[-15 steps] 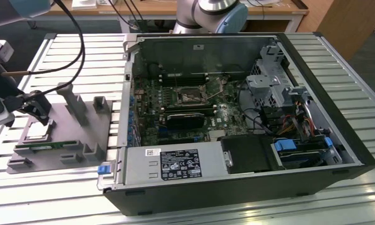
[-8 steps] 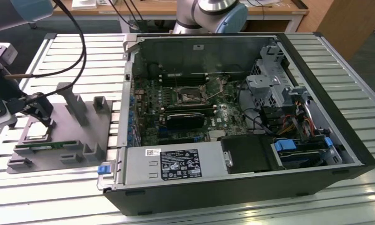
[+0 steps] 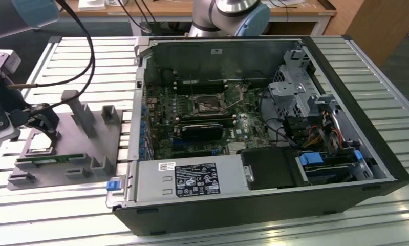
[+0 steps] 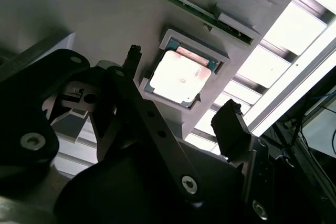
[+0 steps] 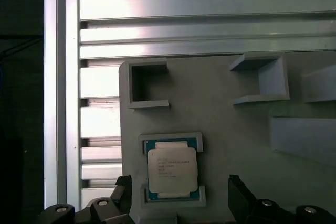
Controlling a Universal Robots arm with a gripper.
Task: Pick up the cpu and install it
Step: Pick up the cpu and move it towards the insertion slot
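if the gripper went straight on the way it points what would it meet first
Most likely the cpu in its pocket on the grey holder; the gripper hangs open astride it, though depth is unclear.

cpu (image 5: 172, 169) in fixture (image 5: 220, 114), fixture on table (image 3: 54, 207), computer case (image 3: 259, 218) beside fixture

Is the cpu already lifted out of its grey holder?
No: in the first wrist view the cpu lies flat in its recess on the grey holder.

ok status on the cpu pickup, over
Gripper open, hovering over the cpu, fingers either side, not touching. Cpu flat in its pocket on the grey holder, not picked yet. Pocket lips on two edges; finger sides open.
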